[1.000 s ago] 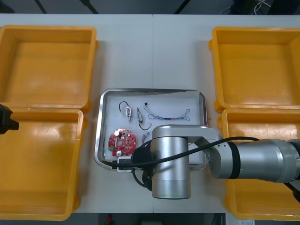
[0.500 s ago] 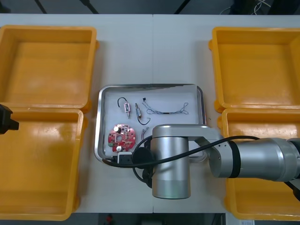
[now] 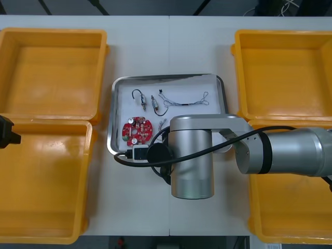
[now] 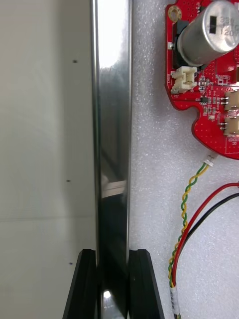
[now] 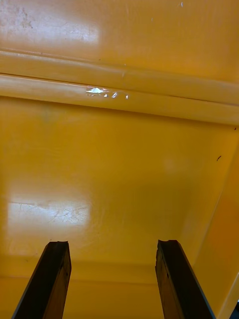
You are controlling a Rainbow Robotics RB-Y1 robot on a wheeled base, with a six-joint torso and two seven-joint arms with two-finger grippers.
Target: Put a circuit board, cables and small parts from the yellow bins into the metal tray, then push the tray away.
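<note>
The metal tray [image 3: 166, 77] lies between the yellow bins, white inside. In it are a round red circuit board [image 3: 136, 131], a thin cable [image 3: 184, 100] and small metal parts [image 3: 141, 96]. My right arm [image 3: 192, 161] reaches over the tray's near edge. In the right wrist view my right gripper [image 4: 113, 254] is shut on the tray's shiny rim [image 4: 112, 124], one finger on each side. Just inside the rim lie the circuit board [image 4: 209, 75] and a red and yellow cable [image 4: 191, 199]. My left gripper [image 5: 113, 249] hangs open over a bin's floor [image 5: 119, 164].
Two yellow bins stand at the left [image 3: 52, 72] [image 3: 46, 181] and two at the right [image 3: 282, 72] [image 3: 290, 207]. My left arm [image 3: 8, 132] sits at the left edge, between the two left bins. Bare table lies beyond the tray's far rim.
The tray has slid away from me toward the table's far side, with my right gripper holding its near rim and moving along. The left arm has stayed still.
</note>
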